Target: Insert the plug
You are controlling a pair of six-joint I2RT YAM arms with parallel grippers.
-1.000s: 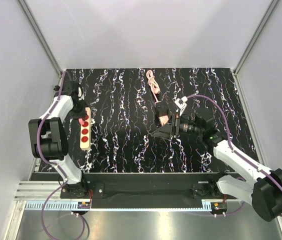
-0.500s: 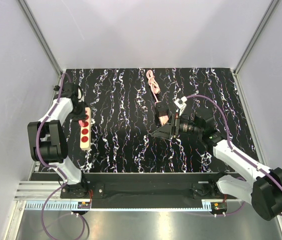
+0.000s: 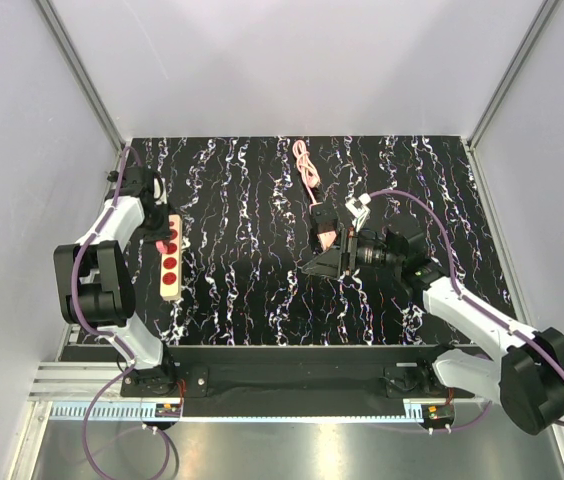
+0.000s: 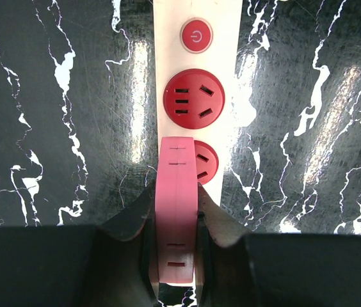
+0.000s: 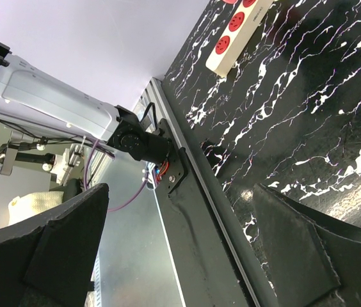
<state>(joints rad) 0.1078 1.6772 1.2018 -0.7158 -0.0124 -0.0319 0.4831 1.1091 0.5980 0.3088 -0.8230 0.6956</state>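
In the left wrist view my left gripper (image 4: 176, 208) is shut on the pink blocky plug (image 4: 176, 211). The plug's far end lies over the second red socket (image 4: 207, 163) of the beige strip (image 4: 228, 77), covering its left part. The first socket (image 4: 193, 99) and the round power button (image 4: 196, 35) are uncovered. From above, my left gripper (image 3: 165, 236) is over the far end of the beige strip (image 3: 169, 272) at the table's left. My right gripper (image 3: 327, 262) is open and empty at mid-table; its fingers (image 5: 59, 249) stand wide apart.
A short, blocky black-and-pink thing lies just beyond my right gripper, its coiled pink cord (image 3: 307, 168) running toward the back. The beige strip (image 5: 238, 29) also shows far off in the right wrist view. White walls enclose the black marbled table (image 3: 242, 200).
The left arm has shifted very slightly at the strip with the plug still held. The right gripper has barely moved and stays open.
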